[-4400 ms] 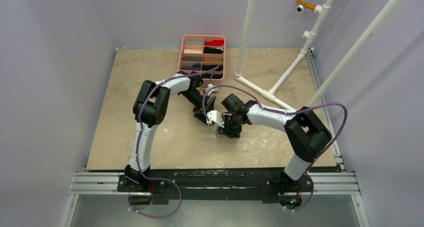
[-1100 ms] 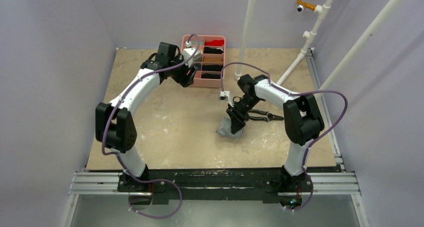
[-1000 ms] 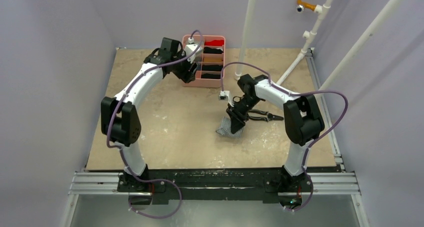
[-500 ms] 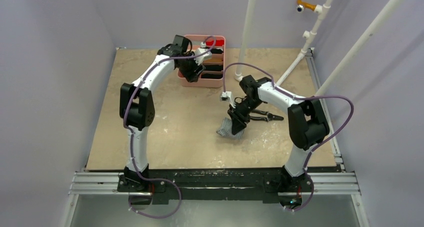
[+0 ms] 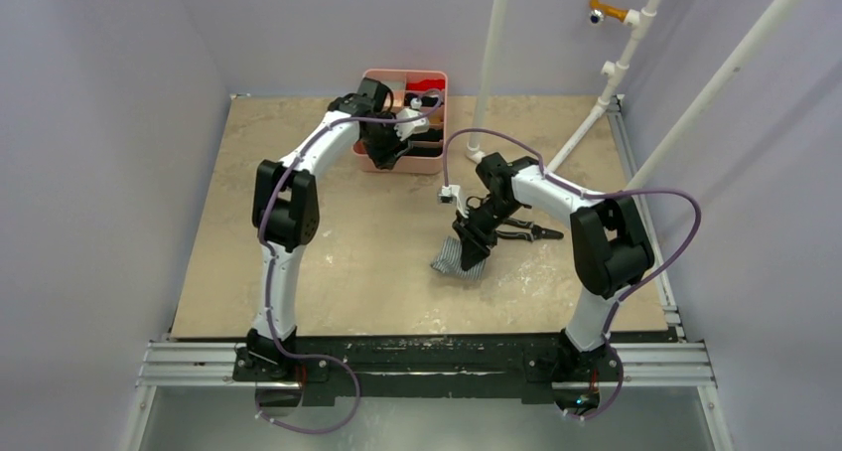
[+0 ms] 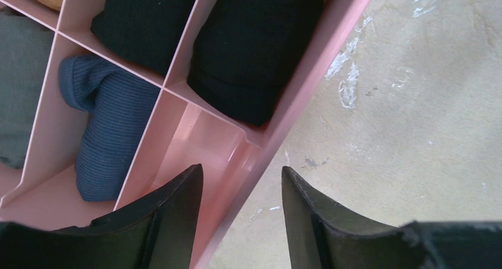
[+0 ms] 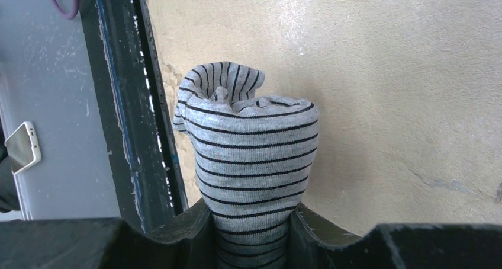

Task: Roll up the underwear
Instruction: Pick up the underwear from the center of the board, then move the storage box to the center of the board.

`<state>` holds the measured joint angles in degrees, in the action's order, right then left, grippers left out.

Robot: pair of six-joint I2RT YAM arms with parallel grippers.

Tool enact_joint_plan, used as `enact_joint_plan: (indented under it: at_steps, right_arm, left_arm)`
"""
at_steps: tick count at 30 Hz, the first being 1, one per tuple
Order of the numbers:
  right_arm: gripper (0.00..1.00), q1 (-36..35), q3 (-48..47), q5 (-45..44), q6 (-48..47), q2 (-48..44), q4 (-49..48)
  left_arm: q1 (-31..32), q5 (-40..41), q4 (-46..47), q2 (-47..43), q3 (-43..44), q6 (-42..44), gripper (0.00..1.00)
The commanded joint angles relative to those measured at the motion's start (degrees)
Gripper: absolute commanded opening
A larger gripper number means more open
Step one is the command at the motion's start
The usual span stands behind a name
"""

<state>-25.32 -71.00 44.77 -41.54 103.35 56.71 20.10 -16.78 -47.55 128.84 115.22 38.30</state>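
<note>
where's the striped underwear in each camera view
Top external: striped underwear is held above the table, right of centre.
Left wrist: not in it.
Right wrist: centre of the picture, bunched and held between the jaws.
Shared landmark: the beige table, also at right in the left wrist view and the right wrist view.

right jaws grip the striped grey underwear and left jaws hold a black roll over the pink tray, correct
No: the left jaws hold nothing; they stand open over the edge of the pink tray, as the left wrist view shows. The right jaws do grip the striped grey underwear.
</note>
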Motion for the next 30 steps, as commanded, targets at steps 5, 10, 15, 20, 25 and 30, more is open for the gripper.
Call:
enact_joint_plan:
  at_steps: [5,10,15,20,25,30]
  right_arm:
    - [0.00,1.0,0.2,2.7,0.4,-3.8,-0.8]
    - [0.00,2.1,1.6,0.9,2.1,-6.6,-1.8]
    - [0.00,3.3,4.3,-1.6,2.8,-10.2,-1.9]
    - [0.00,5.5,5.6,-3.6,3.4,-15.0,-1.5]
    - [0.00,7.8,5.1,-5.1,3.1,-17.7,0.5]
    - [0.00,9.3,4.0,-8.2,4.5,-19.8,0.2]
  left_arm:
    - [3.0,2.9,-1.4,0.4,0.3,5.6,0.31]
    - [4.2,2.8,-0.6,-1.6,-3.4,3.5,0.10]
    - [5.4,2.7,0.8,-6.0,-9.9,1.5,0.01]
    - [7.1,1.9,2.7,-13.0,-19.7,0.6,0.00]
    - [9.5,-1.4,3.6,-20.8,-30.1,-0.5,0.00]
    - [13.2,-5.9,3.9,-28.9,-39.3,-1.3,0.00]
